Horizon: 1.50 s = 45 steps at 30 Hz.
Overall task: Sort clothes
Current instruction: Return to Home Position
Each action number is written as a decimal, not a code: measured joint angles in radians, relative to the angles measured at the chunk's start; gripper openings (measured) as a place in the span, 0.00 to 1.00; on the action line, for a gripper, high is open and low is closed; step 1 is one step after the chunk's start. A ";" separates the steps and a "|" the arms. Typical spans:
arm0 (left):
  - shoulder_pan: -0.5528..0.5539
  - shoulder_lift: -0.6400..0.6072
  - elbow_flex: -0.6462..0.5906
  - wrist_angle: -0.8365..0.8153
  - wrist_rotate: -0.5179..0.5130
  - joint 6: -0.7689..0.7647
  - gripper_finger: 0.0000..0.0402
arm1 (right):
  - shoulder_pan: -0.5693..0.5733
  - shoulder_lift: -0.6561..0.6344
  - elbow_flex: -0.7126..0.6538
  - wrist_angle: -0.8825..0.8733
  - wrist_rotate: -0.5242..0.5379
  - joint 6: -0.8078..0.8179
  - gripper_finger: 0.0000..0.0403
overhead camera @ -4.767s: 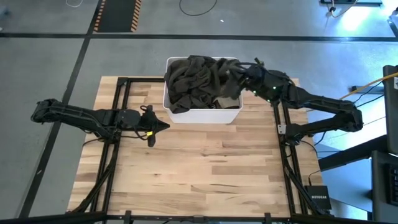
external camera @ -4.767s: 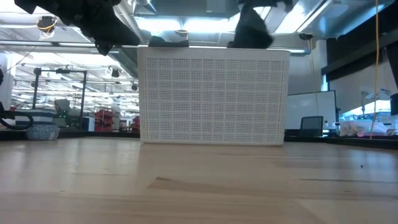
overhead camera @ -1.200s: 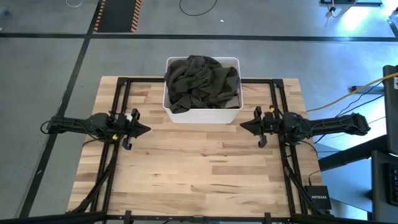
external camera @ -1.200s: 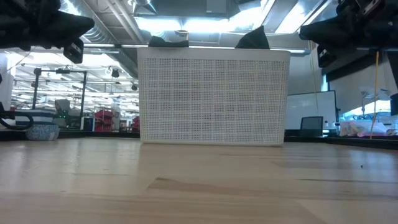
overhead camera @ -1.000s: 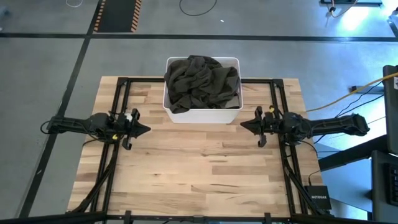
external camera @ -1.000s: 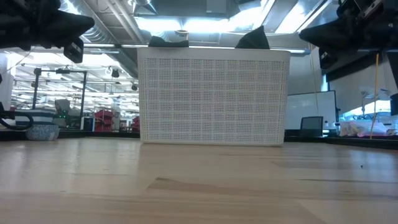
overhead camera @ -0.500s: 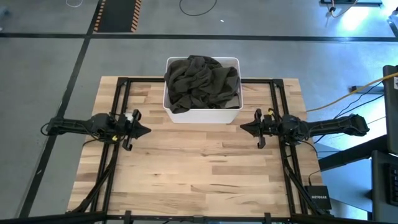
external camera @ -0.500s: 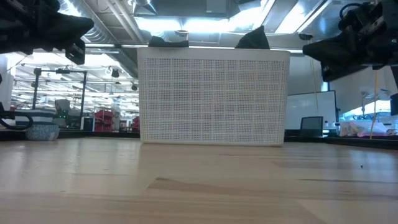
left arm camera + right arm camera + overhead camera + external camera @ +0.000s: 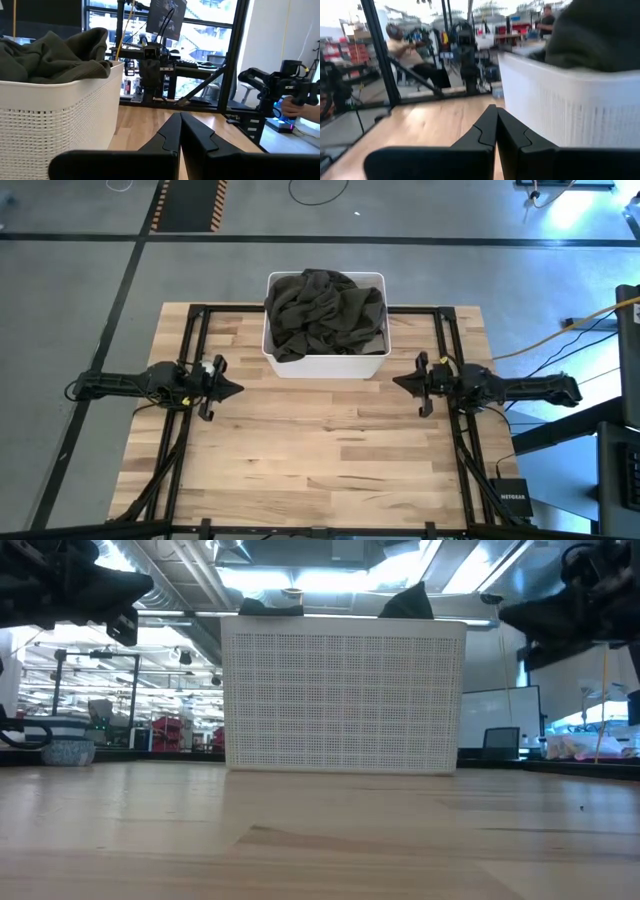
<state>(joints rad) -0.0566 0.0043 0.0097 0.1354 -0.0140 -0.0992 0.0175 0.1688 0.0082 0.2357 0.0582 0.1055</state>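
Grey floor (image 9: 80, 280) surrounds the wooden table (image 9: 320, 465); ceiling lights (image 9: 330, 580) glow.

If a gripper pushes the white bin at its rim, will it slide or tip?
Probably it slides: the white bin stands flat on the wooden table and looks wider than tall in the low view. The clothes heaped above its rim are soft fabric, so the load is likely light; a loose fold might spill.
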 joint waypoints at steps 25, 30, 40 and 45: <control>0.000 0.000 0.000 -0.088 -0.060 0.002 0.00 | 0.001 -0.113 0.000 -0.207 0.054 0.066 0.03; 0.000 0.000 0.000 -0.091 -0.060 0.002 0.00 | 0.001 -0.113 0.000 -0.208 0.054 0.065 0.03; 0.000 0.000 0.000 -0.058 -0.060 0.068 0.00 | 0.001 -0.113 0.000 -0.208 0.054 0.065 0.03; 0.000 0.000 0.000 -0.114 -0.060 0.075 0.00 | 0.001 -0.113 0.000 -0.208 0.054 0.064 0.03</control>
<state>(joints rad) -0.0570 0.0044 0.0093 0.0217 -0.0742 -0.0246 0.0189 0.0563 0.0086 0.0277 0.1123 0.1699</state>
